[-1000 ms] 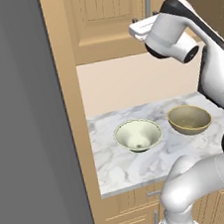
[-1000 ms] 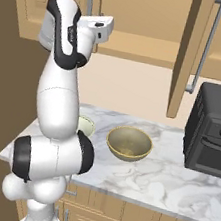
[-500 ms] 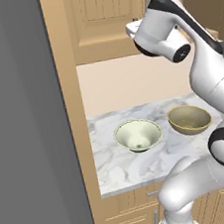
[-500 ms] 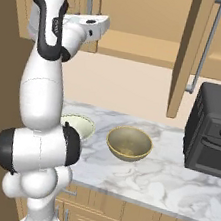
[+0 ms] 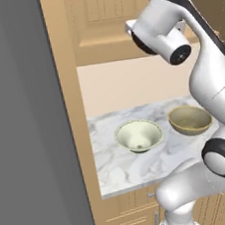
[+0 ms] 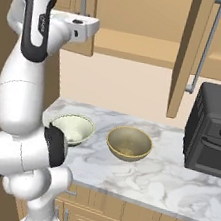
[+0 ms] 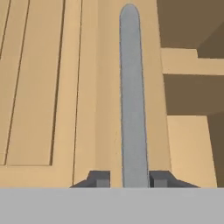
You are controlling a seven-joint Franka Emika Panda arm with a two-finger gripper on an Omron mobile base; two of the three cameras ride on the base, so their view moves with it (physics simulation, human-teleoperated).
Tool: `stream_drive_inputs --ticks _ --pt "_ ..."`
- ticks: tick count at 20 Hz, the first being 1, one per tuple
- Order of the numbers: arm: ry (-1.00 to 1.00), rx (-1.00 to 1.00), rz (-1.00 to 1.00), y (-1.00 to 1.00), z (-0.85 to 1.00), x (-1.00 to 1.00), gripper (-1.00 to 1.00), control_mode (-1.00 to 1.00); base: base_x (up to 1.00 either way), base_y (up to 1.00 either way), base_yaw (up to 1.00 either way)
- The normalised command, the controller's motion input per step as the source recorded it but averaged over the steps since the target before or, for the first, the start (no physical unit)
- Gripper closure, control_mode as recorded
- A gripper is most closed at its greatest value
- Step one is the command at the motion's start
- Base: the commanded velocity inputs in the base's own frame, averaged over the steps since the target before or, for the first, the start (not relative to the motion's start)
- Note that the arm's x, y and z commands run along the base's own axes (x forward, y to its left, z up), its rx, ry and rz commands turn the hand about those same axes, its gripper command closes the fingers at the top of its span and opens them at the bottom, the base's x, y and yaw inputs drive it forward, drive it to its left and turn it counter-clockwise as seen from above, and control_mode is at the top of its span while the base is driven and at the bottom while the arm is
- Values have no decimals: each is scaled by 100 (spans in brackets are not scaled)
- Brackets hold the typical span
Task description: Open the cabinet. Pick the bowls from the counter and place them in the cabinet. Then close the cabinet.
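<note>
**Fingers bracketing the left door's bar handle**

Gripper [image 7: 128, 178] is up at the wall cabinet [image 5: 105, 22], wrist high and pointed at the left door. In the hand view the grey bar handle [image 7: 132, 100] runs straight up the middle and passes down between the two dark fingers [image 7: 99, 179]. Fingers are wider apart than the bar's width, one on each side, with a clear gap at its left edge. Can't confirm actual clamping: the contact line sits at the bottom edge of the hand view, so it is around the handle, firm grip not verifiable.

Cabinet state:
- Left door [image 7: 48, 87] looks slightly ajar in the hand view, panelled face to one side of the handle.
- Right door [image 6: 192, 49] already swung out, seen edge-on in the right base view with its long grey handle [image 6: 204, 45] facing the camera.
- Darker cabinet interior and a light-wood shelf edge [image 7: 192, 61] visible past the handle on the other side.

Worktop [image 6: 172, 180], white marble with grey veining:
- Cream-white bowl [image 5: 138, 135] sits upright toward the left, partly hidden behind the arm in the right base view [image 6: 74, 127].
- Tan-brown bowl [image 6: 129, 143] sits upright just beside it to the right, apart, not touching; also seen at [image 5: 190, 120].
- Black microwave-type oven [image 6: 213, 130] at the far right end of the worktop, under the open door.

Both bowls are well below the gripper.
</note>
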Motion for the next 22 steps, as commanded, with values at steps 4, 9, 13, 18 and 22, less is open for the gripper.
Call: stream_drive_inputs --ticks 4,9,13,18,22 --pt "30 30 -1 51 19 -100 100 -100 0 0 0" --pt "18 18 -1 89 7 -100 100 -100 0 0 0" --pt "14 2 0 100 2 -100 100 -100 0 0 0" --pt "16 0 0 100 6 -100 100 -100 0 0 0" --pt "25 0 0 100 17 -99 100 -100 0 0 0"
